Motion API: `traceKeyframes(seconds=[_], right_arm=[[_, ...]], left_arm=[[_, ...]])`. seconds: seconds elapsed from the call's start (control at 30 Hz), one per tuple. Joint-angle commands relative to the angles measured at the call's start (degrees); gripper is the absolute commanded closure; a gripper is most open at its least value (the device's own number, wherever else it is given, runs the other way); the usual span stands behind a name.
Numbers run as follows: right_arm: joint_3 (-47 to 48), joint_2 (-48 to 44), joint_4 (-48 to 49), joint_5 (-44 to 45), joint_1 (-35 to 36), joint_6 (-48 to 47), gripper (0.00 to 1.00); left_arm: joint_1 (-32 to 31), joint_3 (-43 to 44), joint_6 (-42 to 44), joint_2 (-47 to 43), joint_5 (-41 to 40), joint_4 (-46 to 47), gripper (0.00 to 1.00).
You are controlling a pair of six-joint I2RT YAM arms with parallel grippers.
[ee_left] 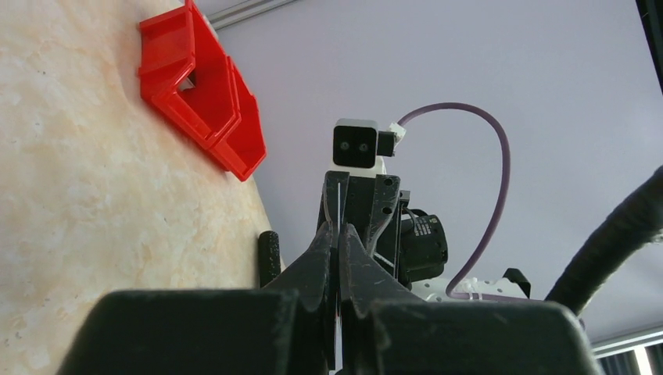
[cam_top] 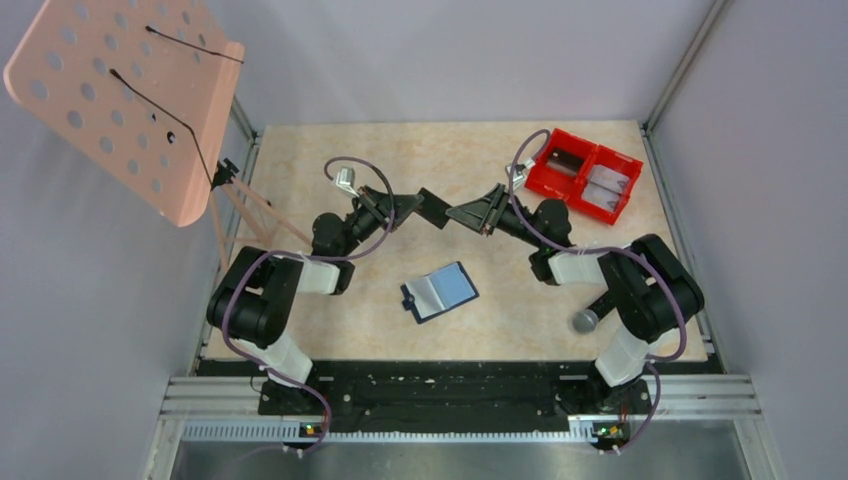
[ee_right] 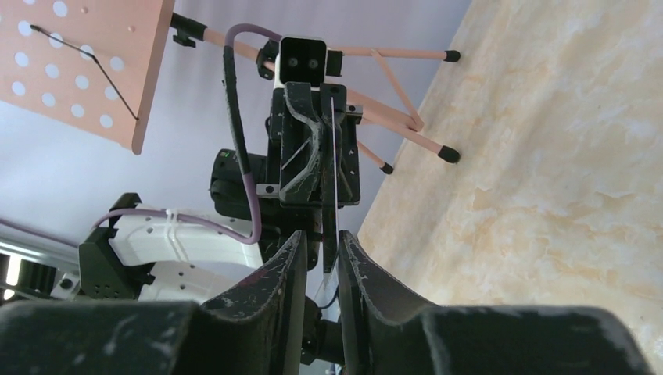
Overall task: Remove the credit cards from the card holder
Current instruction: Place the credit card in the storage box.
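Note:
The card holder lies open on the table, light blue inner faces up, in front of both arms. Above the middle of the table my left gripper is shut on a dark credit card, which shows edge-on as a thin pale line in the left wrist view. My right gripper faces it, tip to tip. Its jaws stand open, with a gap between them. The card's far edge reaches into that gap, close to the right-hand finger.
A red two-compartment bin sits at the back right with pale flat pieces in both compartments. A microphone with a grey head rests by the right arm's base. A pink perforated stand leans over the left side on thin legs.

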Motion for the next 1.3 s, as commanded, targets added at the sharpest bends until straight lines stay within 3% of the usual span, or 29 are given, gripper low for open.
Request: traceKeyframes(seconds=[0.0, 0.1, 0.23, 0.3, 0.43, 0.57, 0.63, 0.67, 0.73, 0.9, 1.07, 1.17, 1.27], right_arm=[[2.0, 0.8, 1.4, 2.4, 1.5, 0.2, 0.81], [2.1, 1.1, 1.5, 3.6, 1.9, 0.5, 0.88], [2.7, 1.2, 1.3, 4.2, 2.0, 0.8, 0.91], [3.0, 1.1, 0.7, 4.6, 2.1, 0.3, 0.99], [3.4, 1.1, 0.3, 5.2, 2.1, -0.4, 1.00], [5.4, 0.3, -4.8, 2.9, -0.4, -3.3, 1.00], [6.6, -1.4, -11.3, 1.3, -3.7, -6.9, 1.00], [7.8, -2.3, -16.4, 0.2, -6.2, -9.8, 1.00], [11.1, -4.1, -28.7, -0.8, -9.7, -16.0, 1.00], [21.9, -4.9, -56.5, 0.0, -18.6, -27.5, 1.00], [38.5, 1.6, -79.6, -1.0, -29.6, -39.3, 1.00], [46.0, 6.3, -85.8, -3.8, -34.2, -40.5, 1.00], [52.3, 10.5, -90.4, -3.5, -37.0, -41.8, 1.00]], left_arm=[[-0.5, -0.6, -0.5, 0.4, -2.8, 7.7, 1.00], [-0.6, -1.2, 0.9, -0.4, -4.4, 6.3, 1.00], [-0.7, -2.5, 3.2, -1.7, -7.0, 5.0, 1.00], [-0.8, -2.5, 3.7, -1.9, -6.9, 4.9, 1.00], [-0.8, -2.7, 3.9, -1.8, -6.8, 4.8, 0.97], [-0.6, -2.6, 4.5, -2.8, -6.0, 1.9, 0.59], [-0.6, -2.2, 5.8, -4.2, -5.1, -2.1, 0.23], [-0.6, -2.0, 6.9, -5.3, -4.6, -5.9, 0.11], [-0.6, -0.8, 9.6, -7.9, -3.4, -14.9, 0.02], [-0.9, 7.6, 24.4, -15.9, -3.7, -48.0, 0.01], [-0.9, 22.0, 44.8, -20.6, -13.2, -84.4, 0.01], [-0.9, 26.1, 50.2, -22.8, -17.0, -94.4, 0.01], [-0.5, 26.6, 52.4, -25.0, -19.9, -98.2, 0.01]])
